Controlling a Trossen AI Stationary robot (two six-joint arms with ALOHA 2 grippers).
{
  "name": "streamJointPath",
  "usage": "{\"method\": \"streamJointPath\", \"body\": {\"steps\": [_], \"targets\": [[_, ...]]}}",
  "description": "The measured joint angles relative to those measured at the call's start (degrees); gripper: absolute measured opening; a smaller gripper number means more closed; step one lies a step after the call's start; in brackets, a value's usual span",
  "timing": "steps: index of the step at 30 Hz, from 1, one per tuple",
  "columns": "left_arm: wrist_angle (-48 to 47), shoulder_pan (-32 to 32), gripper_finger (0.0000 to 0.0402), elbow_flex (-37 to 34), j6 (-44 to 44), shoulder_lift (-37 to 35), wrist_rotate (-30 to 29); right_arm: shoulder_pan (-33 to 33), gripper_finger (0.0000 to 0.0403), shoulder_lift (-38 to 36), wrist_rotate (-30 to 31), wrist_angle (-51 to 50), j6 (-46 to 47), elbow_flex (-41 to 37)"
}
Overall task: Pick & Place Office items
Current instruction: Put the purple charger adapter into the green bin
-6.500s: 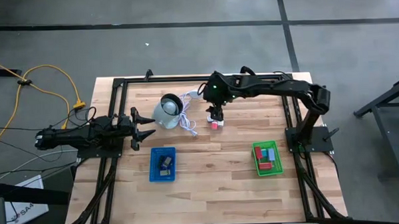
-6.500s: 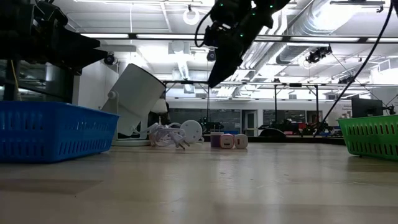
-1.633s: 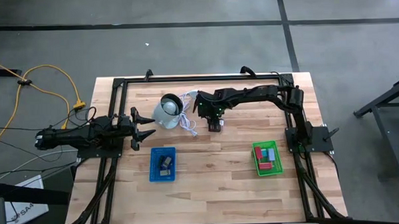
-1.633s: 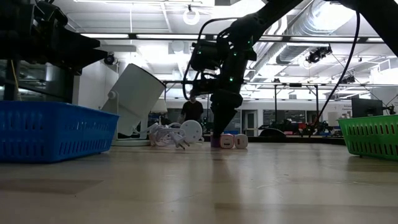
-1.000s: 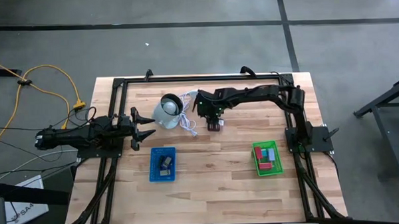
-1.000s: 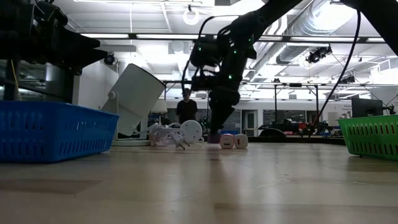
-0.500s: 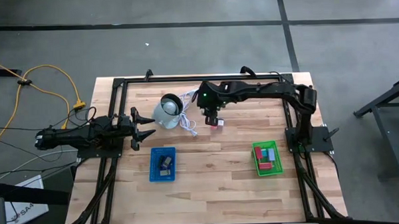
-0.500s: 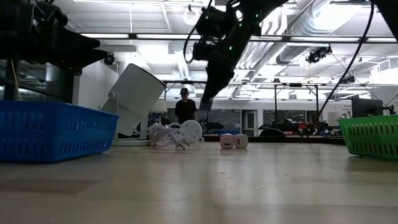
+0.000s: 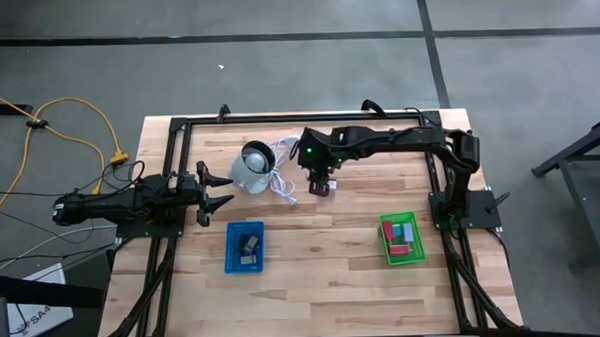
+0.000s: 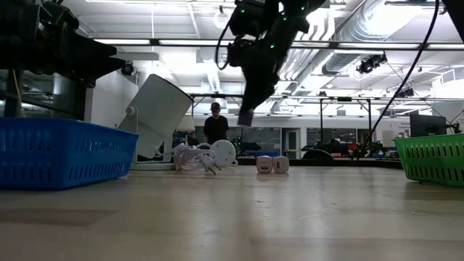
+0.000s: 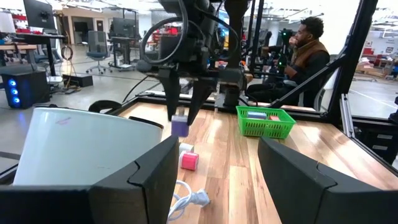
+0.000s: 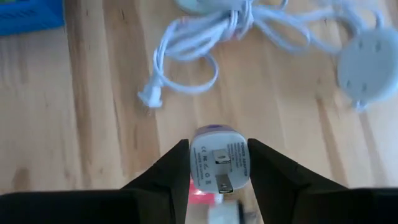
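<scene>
Right tool (image 10: 245,116) raised above the middle of the bench (image 9: 323,258), pinching a small purple block (image 11: 180,127) with a white plug face between its fingers (image 12: 165,176); block clear of the wood, hanging just above the pink block (image 11: 189,160) and the white block (image 10: 280,164) that lie side by side below. Grey-white round object (image 9: 250,167) standing upright on its base to the left of them, with its white cord (image 12: 205,37) bundled loosely on the bench between. Left tool (image 9: 217,188) parked at the left edge of the bench, fingers spread wide and empty, pointing toward the round object. Blue tray (image 9: 246,247) near the front left with a few dark pieces inside; green tray (image 9: 401,237) at the front right holding red, teal and pale-blue blocks. Person (image 10: 215,125) standing in the room beyond the bench
</scene>
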Motion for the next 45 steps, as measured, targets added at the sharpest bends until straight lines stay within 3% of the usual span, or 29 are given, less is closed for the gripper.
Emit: {"method": "streamJointPath", "body": {"steps": [22,45], "targets": [[0.0,0.0,0.0212,0.0,0.01,0.0,0.01,8.64,0.0133,-6.71,8.19,-11.31,18.38,-0.02],[0.04,-0.01,0.0212,0.0,0.01,0.01,0.01,21.77,0.0133,-12.32,16.6,-27.42,46.67,-0.2]]}}
